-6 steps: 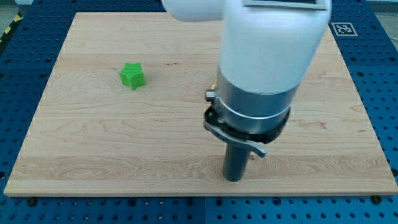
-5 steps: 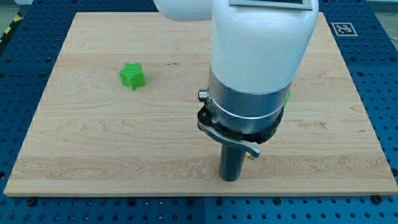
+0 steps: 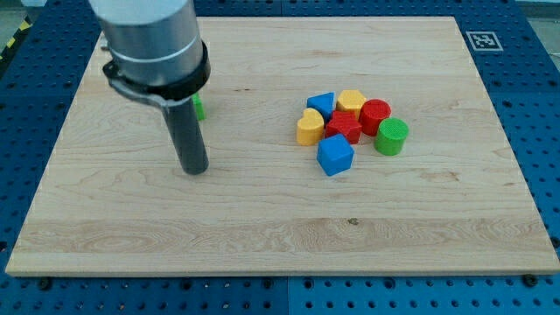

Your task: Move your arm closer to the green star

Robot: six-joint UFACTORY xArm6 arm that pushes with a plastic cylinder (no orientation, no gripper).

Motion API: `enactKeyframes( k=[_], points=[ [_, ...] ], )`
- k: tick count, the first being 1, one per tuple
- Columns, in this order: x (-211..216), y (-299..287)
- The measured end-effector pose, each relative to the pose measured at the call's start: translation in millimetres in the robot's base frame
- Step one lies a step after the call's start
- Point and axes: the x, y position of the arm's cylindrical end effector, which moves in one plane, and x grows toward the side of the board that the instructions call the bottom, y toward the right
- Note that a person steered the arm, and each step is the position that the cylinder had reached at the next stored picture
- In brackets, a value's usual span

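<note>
The green star [image 3: 199, 107] lies at the board's upper left, mostly hidden behind my arm; only a green sliver shows at the rod's right side. My tip [image 3: 194, 170] rests on the wooden board [image 3: 262, 219] below the star, toward the view's bottom. The gap between tip and star is clear, and they do not touch.
A cluster of blocks sits right of centre: a blue triangle [image 3: 322, 102], a yellow block [image 3: 352, 101], a red cylinder [image 3: 375, 115], a green cylinder [image 3: 392, 136], a red star [image 3: 344, 127], a yellow heart [image 3: 309, 129] and a blue cube [image 3: 335, 155].
My arm has swept from the board's lower middle to the upper left, now covering most of the green star and uncovering the block cluster.
</note>
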Motion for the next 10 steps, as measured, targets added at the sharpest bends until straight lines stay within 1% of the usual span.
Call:
enactKeyframes(
  k=[1, 2, 3, 6, 7, 8, 10],
  points=[
    [-2.2, 3.2],
    [-16.2, 5.7],
    [-54.0, 22.6],
    [-62.7, 22.8],
    [-76.8, 22.8],
    [-103.9, 22.8],
    [-136.4, 19.3]
  ],
)
